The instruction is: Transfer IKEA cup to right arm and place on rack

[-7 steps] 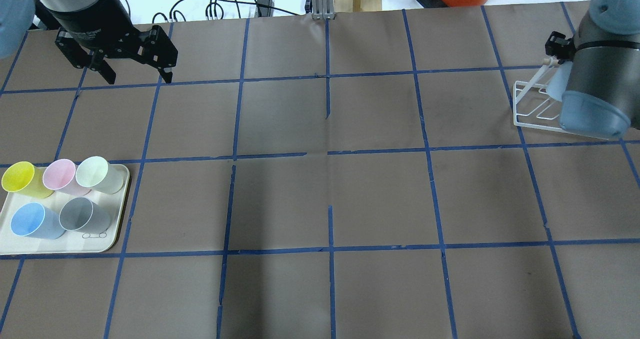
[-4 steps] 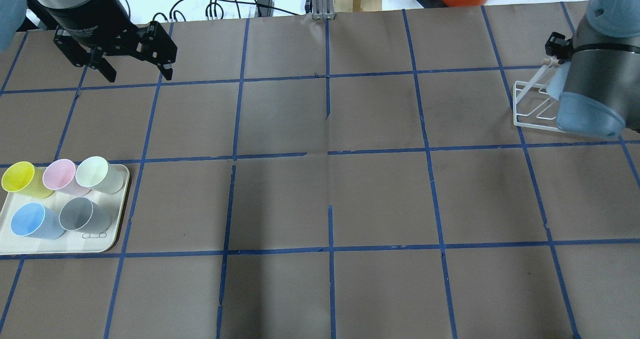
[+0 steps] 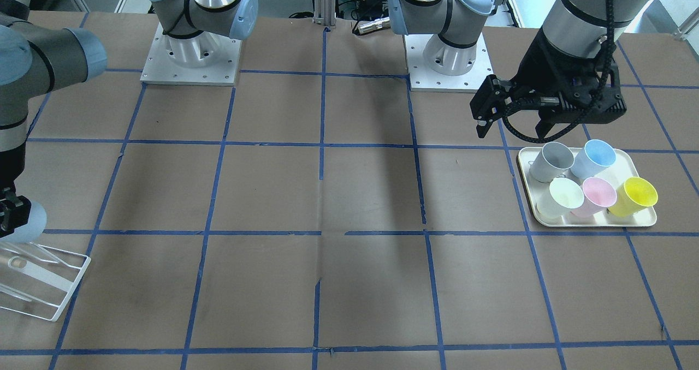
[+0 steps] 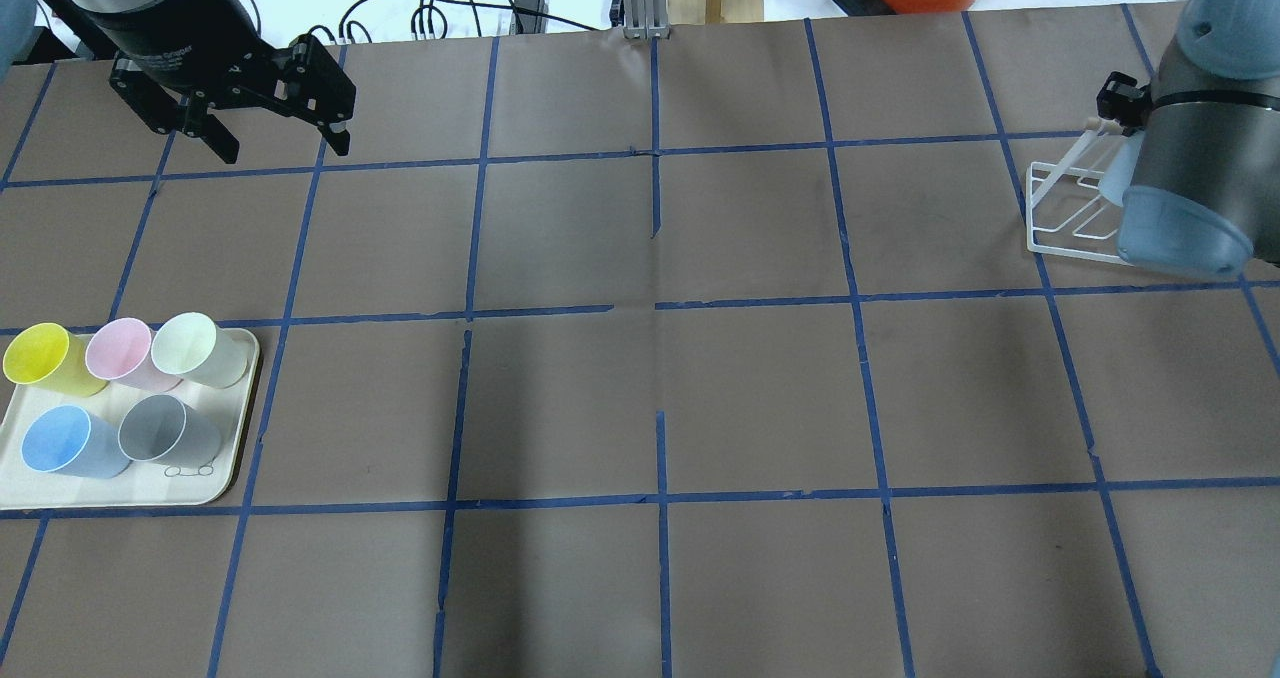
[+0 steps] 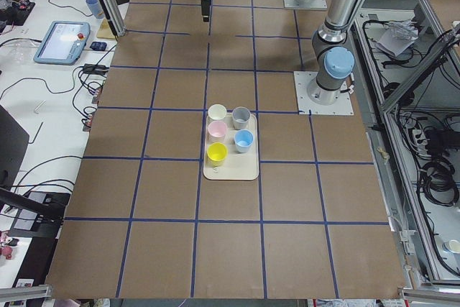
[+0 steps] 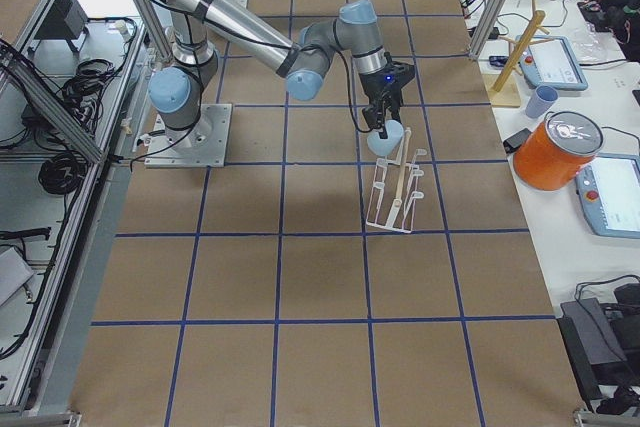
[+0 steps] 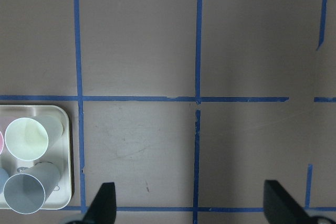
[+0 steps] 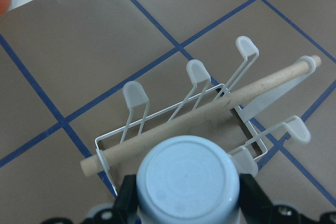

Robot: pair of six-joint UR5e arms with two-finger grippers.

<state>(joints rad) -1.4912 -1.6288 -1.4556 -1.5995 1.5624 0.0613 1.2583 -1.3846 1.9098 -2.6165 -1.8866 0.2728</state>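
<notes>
Far across the brown, blue-taped tabletop (image 4: 760, 398) from the small white wire rack (image 8: 136, 94), the black two-finger left hand (image 4: 283, 148) hangs with its fingers spread wide and nothing between them. On that same far side from the rack sits the cream plastic tray (image 4: 190, 485). It carries five tumblers standing mouth up, among them a sky-blue twin tumbler (image 4: 60, 445). None of these bears on the coming move.

At the rack itself, the black two-finger right hand (image 8: 189, 211) is clamped on the pale sky-blue plastic IKEA cup (image 8: 188, 174), one finger on each side of its wall. The cup is in the air over the rack's near edge as the wrist camera sees it; whether it touches the wire I cannot tell. Its closed bottom faces back toward the wrist, so its long axis runs along the hand's own reach. Its open mouth points away, down toward the rack's slanted prongs. Three capped prongs stand beyond the cup. A pale wooden dowel (image 8: 220, 103) crosses the rack between the cup and those prongs.

The placing looks to be in its last stage. I judge the move turns on lining the cup's axis with one prong's slant, so the mouth slides over it clear of the dowel
</notes>
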